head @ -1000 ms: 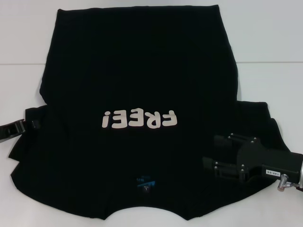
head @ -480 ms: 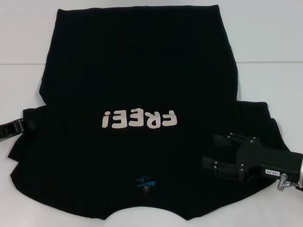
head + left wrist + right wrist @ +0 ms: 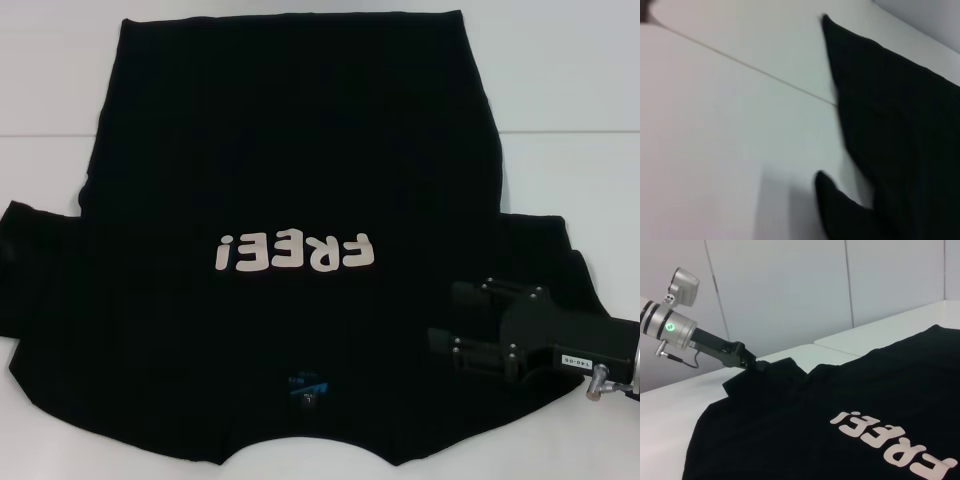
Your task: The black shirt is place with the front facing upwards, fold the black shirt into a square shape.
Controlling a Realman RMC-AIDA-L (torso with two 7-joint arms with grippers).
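Black shirt (image 3: 300,130): plain black cloth, short-sleeved, spread flat and front-up on the white table (image 3: 570,80), covering most of the head view.
Lie of the shirt: hem at 12 o'clock, far from the robot; neck opening at 6 o'clock, nearest it.
Lettering (image 3: 297,252): white block "FREE!" across the chest, upside down from the head camera.
Neck label (image 3: 305,385): small and blue, just inside the collar, at 6 o'clock from the lettering.
Left sleeve (image 3: 40,260): spread out at 9 o'clock, its edge raised off the table at the left gripper.
Right sleeve (image 3: 545,250): at 3 o'clock, with soft folds along its outer edge.
Right gripper (image 3: 440,320): at 4 o'clock from the lettering, over the cloth where the right sleeve joins the body, pointing toward 9 o'clock; its two fingers stand apart with nothing between them.
Left gripper (image 3: 747,360): out of the head view; in the right wrist view its tip meets the raised edge of the far sleeve. It has hold of the cloth.
Table seam (image 3: 570,132): thin line running out at 3 o'clock from under the shirt.
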